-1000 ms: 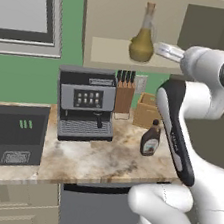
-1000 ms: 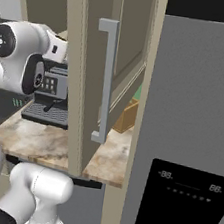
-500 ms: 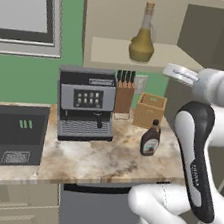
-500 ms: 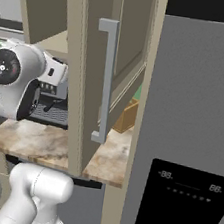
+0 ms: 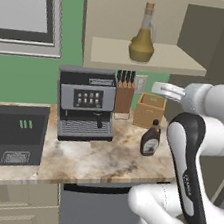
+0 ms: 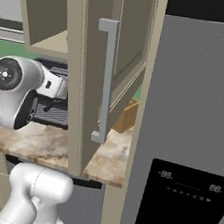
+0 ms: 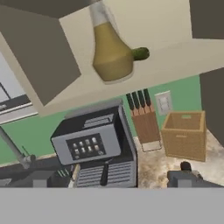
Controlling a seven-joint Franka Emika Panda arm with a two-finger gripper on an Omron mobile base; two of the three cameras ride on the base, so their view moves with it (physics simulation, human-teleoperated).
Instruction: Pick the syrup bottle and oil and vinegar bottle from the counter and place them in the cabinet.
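No writing can be read on the pale label of the small dark brown syrup bottle point(image 5: 151, 139), which stands upright on the beige-and-brown marbled table point(image 5: 92, 157) just in front of an open-topped wicker box point(image 5: 149, 110). The clear olive-yellow glass cruet point(image 5: 143, 35) stands on the tan shelf of the beige wall cabinet point(image 5: 164, 57), a small green pickle point(image 7: 140, 53) beside it. The white arm's gripper point(image 5: 162, 89) is held out well short of the box, jaws spread wide, gripping nothing.

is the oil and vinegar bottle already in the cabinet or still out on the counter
In the cabinet. The oil and vinegar bottle stands upright on the cabinet shelf, while the syrup bottle is on the counter below.
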